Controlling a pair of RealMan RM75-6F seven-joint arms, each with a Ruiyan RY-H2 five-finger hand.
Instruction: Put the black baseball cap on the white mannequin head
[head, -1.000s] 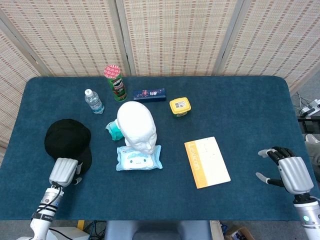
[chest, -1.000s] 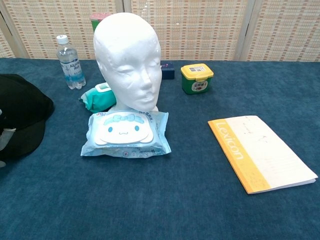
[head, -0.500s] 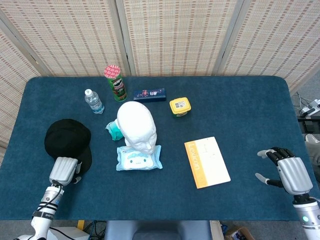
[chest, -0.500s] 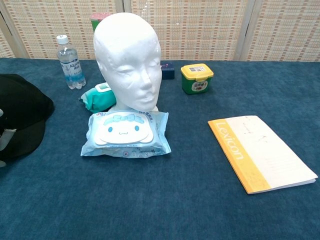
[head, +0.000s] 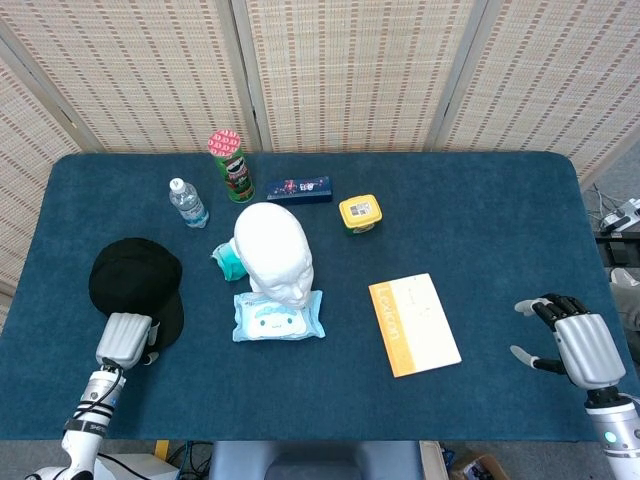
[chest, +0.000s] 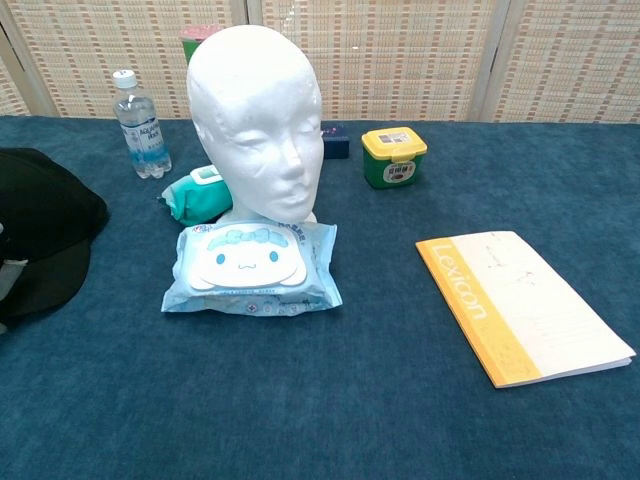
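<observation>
Head view: black cap (head: 135, 279) touching left hand (head: 126, 340).

A blue-covered tabletop (head: 480, 220) carries the clutter. At the back stands a green Pringles can (head: 230, 165) with a red patterned lid, and just to its right lies a dark blue box (head: 299, 189). A small water bottle (head: 187, 202) stands upright to the can's left. A yellow-lidded green tub (head: 360, 213) sits right of the box. A pale blue pack of wet wipes (chest: 253, 267) with a cartoon face lies flat, a teal wipes pack (chest: 200, 194) behind it. An orange-spined Lexicon notebook (head: 414, 323) lies to the right
</observation>
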